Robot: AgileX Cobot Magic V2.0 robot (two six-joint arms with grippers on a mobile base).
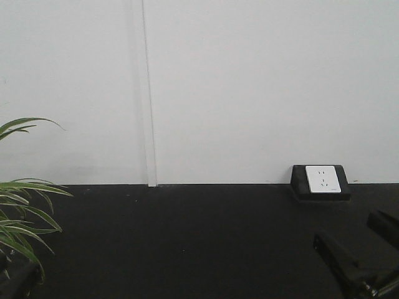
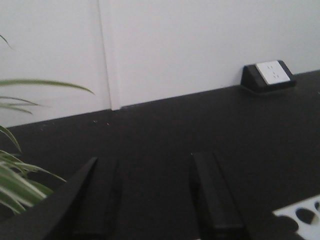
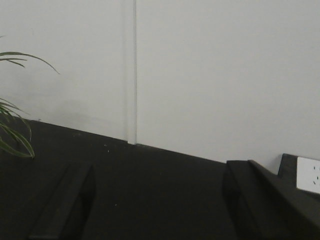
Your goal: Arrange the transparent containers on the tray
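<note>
the left gripper point(image 2: 155, 200) is spread wide with nothing between its two dark fingers, only bare black desk point(image 2: 165, 135). the right gripper point(image 3: 155, 205) is even wider apart and empty. both wrist cameras look nearly level across the desk to the white wall point(image 1: 249, 93), which reads as a raised ready pose rather than a reach. that would explain why neither gripper is aimed at anything.

the transparent containers don't appear in any view, so they must lie outside the frames, likely nearer the robot. in the front view, a black wedge box with a white socket point(image 1: 321, 180) sits against the wall at 4 o'clock, and a plant point(image 1: 19, 212) trails long leaves at 8 o'clock. at 5 o'clock in the left wrist view there is a white corner with round holes point(image 2: 302, 217), part of the tray.
</note>
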